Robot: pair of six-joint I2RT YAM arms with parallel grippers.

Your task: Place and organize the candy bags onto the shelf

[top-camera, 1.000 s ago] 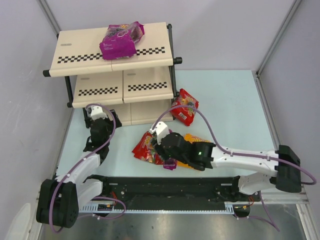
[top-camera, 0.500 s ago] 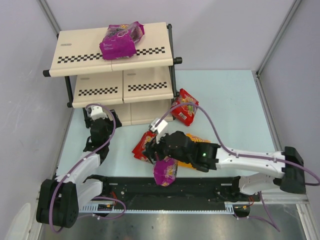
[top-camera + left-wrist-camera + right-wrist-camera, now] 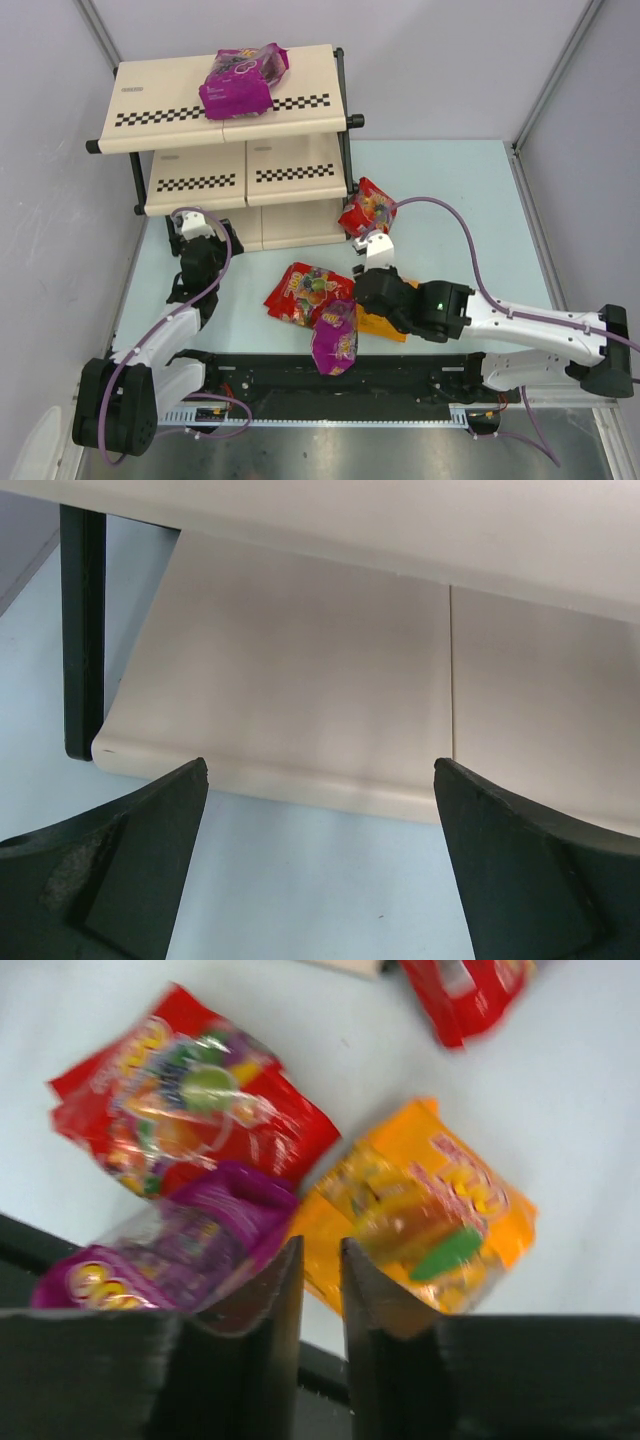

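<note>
The shelf (image 3: 235, 120) carries one purple bag (image 3: 240, 80) on top. My left jaws (image 3: 320, 865) gape at its lowest board; my right jaws (image 3: 321, 1295) are nearly closed, empty, above the surface's other bags (image 3: 420, 1215).

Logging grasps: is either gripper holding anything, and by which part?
Nothing is held. The left gripper is open and empty; the right gripper is nearly shut on nothing.

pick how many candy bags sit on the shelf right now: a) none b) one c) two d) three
b: only one magenta-purple candy bag lies on the top board of the shelf; the other four are down on the table.
</note>
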